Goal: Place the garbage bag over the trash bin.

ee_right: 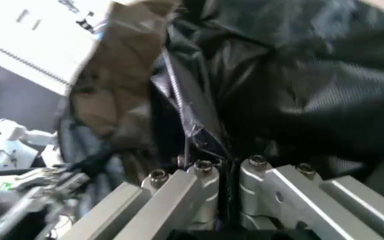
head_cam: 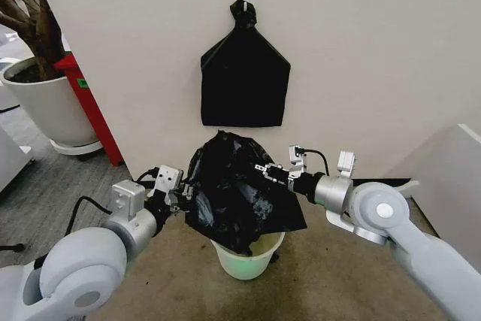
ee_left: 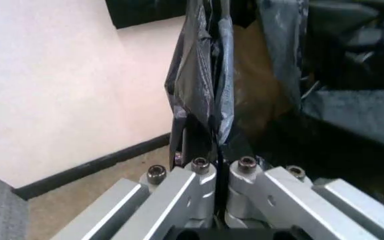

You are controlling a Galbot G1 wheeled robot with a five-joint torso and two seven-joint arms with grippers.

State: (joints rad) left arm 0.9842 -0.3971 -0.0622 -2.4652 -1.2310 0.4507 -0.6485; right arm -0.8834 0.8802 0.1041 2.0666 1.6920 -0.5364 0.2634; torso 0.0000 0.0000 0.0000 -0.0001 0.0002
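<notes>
Garbage bag (head_cam: 239,189) hung at frame centre, bunched above trash bin (head_cam: 248,255), lower end dipping inside rim. Left gripper (head_cam: 180,199) and right gripper (head_cam: 264,170) each clamped bag edge. Risk: mouth insufficiently spread, film slipping from jaws, bin tipping.

no text, brand or number can be read; the dark marks on the white panel (ee_right: 38,30) are too blurred to make out.

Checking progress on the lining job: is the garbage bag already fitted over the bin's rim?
Not yet. The garbage bag hangs bunched between the left gripper and right gripper, above the trash bin, whose rim remains bare.
</notes>
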